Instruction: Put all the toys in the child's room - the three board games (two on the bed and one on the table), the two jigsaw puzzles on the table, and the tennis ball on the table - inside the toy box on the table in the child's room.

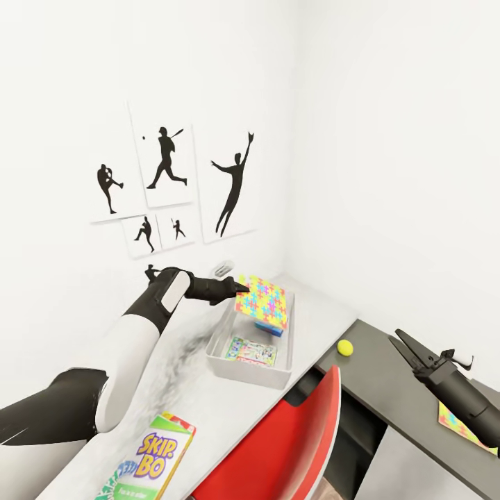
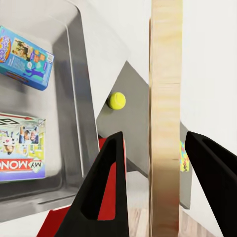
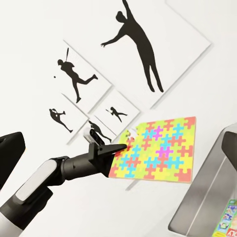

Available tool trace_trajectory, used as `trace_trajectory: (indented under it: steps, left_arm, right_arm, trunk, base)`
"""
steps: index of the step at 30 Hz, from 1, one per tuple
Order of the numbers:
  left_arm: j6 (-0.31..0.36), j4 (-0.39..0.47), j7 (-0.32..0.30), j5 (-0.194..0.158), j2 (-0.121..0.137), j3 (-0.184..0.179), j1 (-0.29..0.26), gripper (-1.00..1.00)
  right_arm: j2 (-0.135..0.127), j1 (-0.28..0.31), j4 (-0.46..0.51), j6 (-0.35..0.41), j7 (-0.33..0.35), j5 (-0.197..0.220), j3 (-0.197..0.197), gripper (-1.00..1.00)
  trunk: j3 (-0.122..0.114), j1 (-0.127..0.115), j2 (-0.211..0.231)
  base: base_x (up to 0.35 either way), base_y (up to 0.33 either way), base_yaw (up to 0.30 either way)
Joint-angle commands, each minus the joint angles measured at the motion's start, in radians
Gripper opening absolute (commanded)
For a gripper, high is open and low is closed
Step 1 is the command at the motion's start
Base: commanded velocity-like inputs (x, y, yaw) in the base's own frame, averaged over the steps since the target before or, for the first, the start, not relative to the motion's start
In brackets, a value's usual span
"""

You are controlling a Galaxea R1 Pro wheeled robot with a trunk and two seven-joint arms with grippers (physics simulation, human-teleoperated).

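Note:
My left gripper (image 1: 242, 287) is shut on one edge of a jigsaw puzzle (image 1: 262, 300), which hangs tilted over the far end of the toy box (image 1: 221, 332) on the table (image 1: 187, 392). The left wrist view has this puzzle (image 2: 165, 98) edge-on between the fingers. In the box lie the Monopoly board game (image 1: 251, 351) and a small blue board game (image 1: 268, 328). The Skip-Bo game (image 1: 149, 462) lies on the table's near end. The tennis ball (image 1: 345, 348) rests on the dark lower section. My right gripper (image 1: 397, 337) hovers open above that section, near a second jigsaw puzzle (image 1: 451, 419).
A red chair (image 1: 292, 444) stands tucked against the table between my arms. White walls meet in a corner just behind the toy box, with black baseball-player posters (image 1: 167, 167) on the left wall. The dark grey section (image 1: 389, 378) runs along the right wall.

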State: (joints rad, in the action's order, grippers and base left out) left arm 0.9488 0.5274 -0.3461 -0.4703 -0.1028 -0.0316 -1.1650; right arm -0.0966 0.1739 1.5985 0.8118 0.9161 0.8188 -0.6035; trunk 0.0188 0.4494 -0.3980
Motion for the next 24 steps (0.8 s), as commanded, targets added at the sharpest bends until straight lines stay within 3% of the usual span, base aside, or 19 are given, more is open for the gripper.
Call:
trace_trajectory:
  steps: [1,7,18,24]
  left_arm:
    - [0.001,0.000,-0.007,0.006,0.000,-0.001,-0.001,-1.00]
    - [0.001,0.000,-0.007,0.006,0.000,-0.001,-0.001,-1.00]
    - [0.001,0.000,-0.007,0.006,-0.008,-0.001,-0.001,-1.00]
    - [0.001,0.000,-0.007,0.006,-0.009,-0.001,-0.001,-1.00]
  right_arm:
    - [0.000,0.001,0.000,0.005,0.001,0.002,-0.001,1.00]
    - [0.000,0.001,0.000,0.006,0.001,0.002,-0.001,1.00]
    - [0.000,0.001,0.000,0.005,0.001,0.002,-0.001,1.00]
    - [0.000,0.001,0.000,0.005,0.002,0.002,-0.001,1.00]
  trunk:
    - [0.002,0.001,-0.002]
    - [0.002,0.001,-0.002]
    - [0.002,0.001,-0.002]
    - [0.002,0.001,-0.002]
  base:
    - [0.007,-0.012,0.005]
    - [0.067,-0.102,0.114]
    - [0.034,-0.049,0.258]
    - [0.001,-0.002,0.075]
